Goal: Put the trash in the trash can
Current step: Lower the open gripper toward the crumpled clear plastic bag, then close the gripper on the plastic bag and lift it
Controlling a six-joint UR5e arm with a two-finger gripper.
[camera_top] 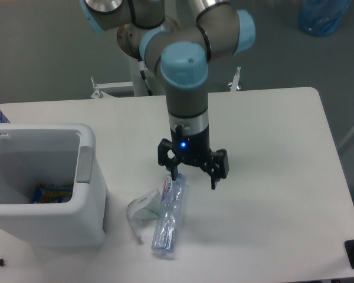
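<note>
So starting at the left edge of the table (271, 118): you've got the bin (85, 177) sitting there, white and boxy, grey tab on the rim side facing the middle. Something with a blue wrapper (52, 193) is already lying at the bottom of it, can't make out what exactly.

Move right and near the front edge there's a crumpled piece of clear plastic packaging, touching or just about touching the bottle (170, 219). The bottle lies flat, running from the front edge back toward the middle, label end up under the gripper.

The gripper (193, 178) is spread wide, holding nothing. One fingertip is high above the top end of the bottle; the other is out over bare table to the right. So you look off-centre to me. I'd shift left until the bottle sits between the fingers, and check the wrist is turned so they close across the narrow width, not along its length. Thin clear plastic will squish and can squirt out sideways, so close gently and grab nearer the middle than the tip, or it'll droop and swing when you lift. Watch the packaging too: it's close enough that a finger coming down could clip it and flick it away.

Arm-wise: the wrist points down at a slant over the middle of the table, forearm coming in from the back edge, blue light lit on the gripper body.
</note>
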